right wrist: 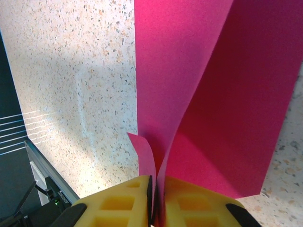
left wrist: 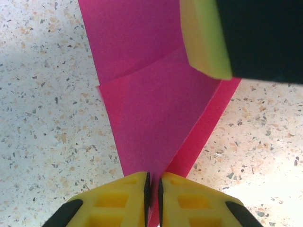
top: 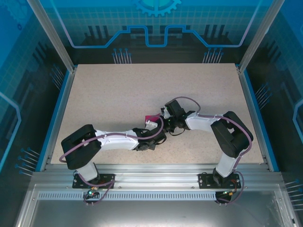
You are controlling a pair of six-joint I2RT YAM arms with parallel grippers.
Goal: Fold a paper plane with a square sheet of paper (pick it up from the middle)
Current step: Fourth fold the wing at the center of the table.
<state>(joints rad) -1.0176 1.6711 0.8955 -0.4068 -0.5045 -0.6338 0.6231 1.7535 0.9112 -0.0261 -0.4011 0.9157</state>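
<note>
The fold is partway done, by my reading. The paper (left wrist: 151, 118) is already doubled, with a slanted crease across its upper leaf, but it is no sharp-tipped dart yet. Both arms have it.

The left pincer (left wrist: 153, 194) is pressed together on the paper's near end, the pink edge running down into the thin slit between its pads. The right pincer (right wrist: 155, 189) is likewise pinched on the paper, gripping it where two leaves meet. A small curled flap stands just left of its jaws.

Ahead of the left pincer the paper runs straight away as a band, narrowest at the jaws and widening with distance. Its long axis lies along the pincer's line of sight, leaning a little left at the far end. A yellow finger (left wrist: 203, 42) of the right pincer comes in at the far right, over the band's edge. Ahead of the right pincer the two leaves part in a V, one upright, the other falling to the right. From above, the pink patch shows between the two pincer heads, over the table (left wrist: 42, 118) rather than flat on it, as far as I can tell.

The next move likely calls for both arms working together — one holding the centre crease while the other lays a leaf over. Slack must be kept, or the thin sheet may tear or slip.
</note>
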